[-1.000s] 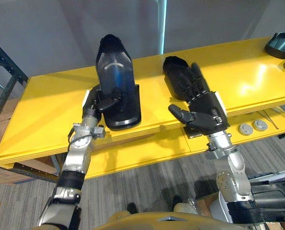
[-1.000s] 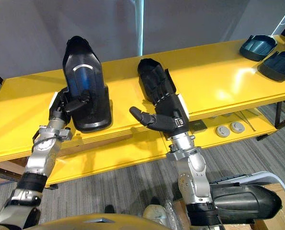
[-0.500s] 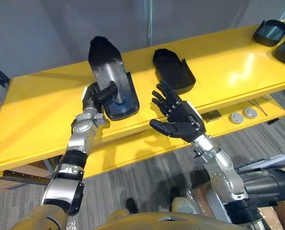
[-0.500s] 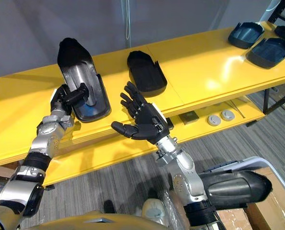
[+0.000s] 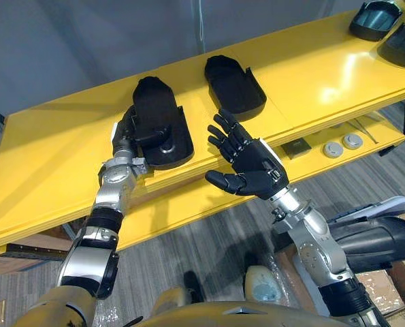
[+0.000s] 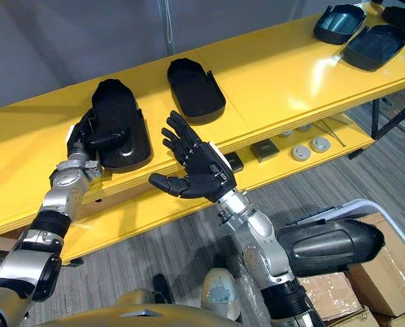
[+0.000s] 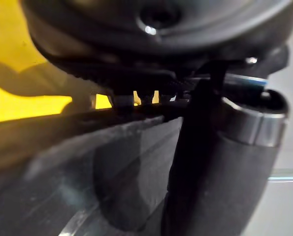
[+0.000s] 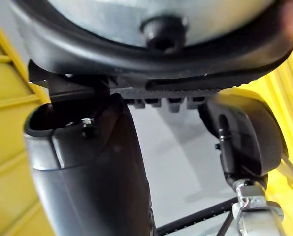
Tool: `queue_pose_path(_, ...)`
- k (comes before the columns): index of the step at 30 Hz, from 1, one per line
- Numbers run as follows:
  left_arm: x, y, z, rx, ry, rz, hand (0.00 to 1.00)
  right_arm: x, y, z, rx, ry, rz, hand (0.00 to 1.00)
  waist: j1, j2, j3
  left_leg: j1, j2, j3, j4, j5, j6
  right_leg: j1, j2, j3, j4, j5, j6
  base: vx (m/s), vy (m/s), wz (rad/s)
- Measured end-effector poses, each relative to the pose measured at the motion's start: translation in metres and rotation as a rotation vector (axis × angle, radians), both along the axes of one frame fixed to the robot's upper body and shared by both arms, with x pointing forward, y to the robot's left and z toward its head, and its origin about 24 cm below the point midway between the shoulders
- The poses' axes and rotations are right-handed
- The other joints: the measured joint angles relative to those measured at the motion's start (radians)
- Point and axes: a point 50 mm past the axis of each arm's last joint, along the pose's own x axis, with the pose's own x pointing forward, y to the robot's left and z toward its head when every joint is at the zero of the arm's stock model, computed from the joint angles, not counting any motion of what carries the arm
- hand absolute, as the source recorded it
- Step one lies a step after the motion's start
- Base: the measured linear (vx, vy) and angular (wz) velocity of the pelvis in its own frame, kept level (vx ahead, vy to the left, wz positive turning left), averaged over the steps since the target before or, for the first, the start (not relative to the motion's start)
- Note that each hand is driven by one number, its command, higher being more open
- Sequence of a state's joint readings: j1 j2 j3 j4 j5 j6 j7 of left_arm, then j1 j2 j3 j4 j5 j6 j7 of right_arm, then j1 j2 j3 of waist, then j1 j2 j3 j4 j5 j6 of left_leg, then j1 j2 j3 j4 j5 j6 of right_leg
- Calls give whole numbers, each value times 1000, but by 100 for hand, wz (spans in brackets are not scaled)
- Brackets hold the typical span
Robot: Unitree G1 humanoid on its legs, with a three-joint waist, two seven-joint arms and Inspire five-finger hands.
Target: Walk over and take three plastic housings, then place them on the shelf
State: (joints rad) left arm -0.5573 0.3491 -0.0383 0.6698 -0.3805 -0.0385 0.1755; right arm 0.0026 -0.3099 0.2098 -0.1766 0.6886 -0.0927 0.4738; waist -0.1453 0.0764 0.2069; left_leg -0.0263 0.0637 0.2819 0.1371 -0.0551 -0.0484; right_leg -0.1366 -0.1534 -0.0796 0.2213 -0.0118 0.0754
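Observation:
A black plastic housing lies flat on the yellow shelf, near its front edge. My left hand is opening at the housing's near end, with the thumb laid across the dark shell. A second black housing rests hollow side up further back on the shelf, free of both hands. My right hand hovers open in front of the shelf edge, palm down and fingers spread, holding nothing; its thumb stands apart from the fingers.
Two more dark housings sit at the shelf's far right end. On the lower yellow board lie two round discs and a small square plate. Cardboard boxes stand on the floor at the lower right.
The left hand has tipped its housing down from upright to flat on the shelf. The right hand has drawn back from the second housing and stays open. The camera has shifted.

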Motion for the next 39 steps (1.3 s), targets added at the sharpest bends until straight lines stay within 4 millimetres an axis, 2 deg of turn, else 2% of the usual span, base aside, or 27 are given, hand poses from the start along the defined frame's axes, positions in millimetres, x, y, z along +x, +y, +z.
queue_pose_path(5,0,2,0,37,13,39,100,-5,-1,-7,7,33,-5,100,-4,3,1,3,0,0,-5,4,2,1,0,-1,1,0,0,0,0,0)
queue_pose_path(11,2,8,-2,82,52,128,100,-6,6,-6,32,12,-24,100,-12,4,1,35,-1,8,-34,10,1,26,2,0,-21,4,4,5,-1,-1)
queue_pose_path(13,2,11,-1,88,53,154,100,-6,6,-5,41,9,-40,100,-20,5,0,36,-1,9,-36,16,9,33,4,1,-35,9,10,41,10,0)
queue_pose_path(21,9,15,13,111,61,170,100,-3,4,-4,49,22,-92,100,-19,7,-1,45,-1,10,-40,16,9,50,8,2,-57,15,11,20,6,0)
queue_pose_path(23,10,14,21,87,3,183,100,-2,3,-4,53,28,-117,100,-17,9,-3,48,-1,9,-47,16,9,58,10,1,-74,22,11,0,0,0)
queue_pose_path(25,11,11,41,69,-105,198,100,-2,2,-3,41,9,-149,100,-10,10,-3,47,-3,7,-54,19,11,59,16,-4,-80,25,11,2,-17,4)
queue_pose_path(26,10,7,63,43,-218,192,100,-2,2,-2,45,0,-167,100,-2,10,-3,45,-3,4,-55,20,11,60,15,-13,-82,26,11,13,-7,11)
queue_pose_path(27,5,3,88,16,-356,182,100,-1,2,0,30,-21,-193,100,3,10,-3,44,-3,-3,-55,21,11,63,14,-21,-83,26,11,19,0,14)
queue_pose_path(28,1,1,100,6,-430,177,100,-1,1,0,25,-29,-204,100,5,10,-3,44,-3,-8,-55,21,11,67,14,-26,-85,26,11,31,3,20)
queue_pose_path(29,-12,-2,121,-12,-568,165,100,0,0,3,11,-48,-226,100,9,11,-4,46,-3,-18,-56,21,11,76,14,-32,-88,25,10,39,6,19)
queue_pose_path(31,-38,-5,139,-35,-739,142,100,2,-3,6,-1,-70,-264,100,16,19,-22,50,-4,-32,-63,21,11,91,13,-52,-105,25,10,53,2,22)
queue_pose_path(33,-73,-13,133,-42,-833,115,100,5,-18,11,-57,-118,-373,100,42,36,-62,67,-4,-54,-78,23,9,124,13,-80,-124,25,10,78,-1,30)
queue_pose_path(34,-82,-15,129,-46,-838,110,100,5,-23,13,-75,-137,-404,100,50,39,-66,73,-4,-60,-81,23,9,136,13,-86,-127,25,10,38,0,32)
queue_pose_path(35,-96,-17,119,-37,-830,111,100,6,-31,17,-103,-171,-462,100,64,39,-77,82,-5,-71,-84,24,7,155,13,-101,-140,24,10,15,-8,23)
queue_pose_path(39,-126,-13,88,-46,-735,127,100,9,-47,30,-117,-245,-569,100,100,20,-88,81,-6,-105,-94,34,0,184,12,-141,-163,22,9,-56,-26,31)
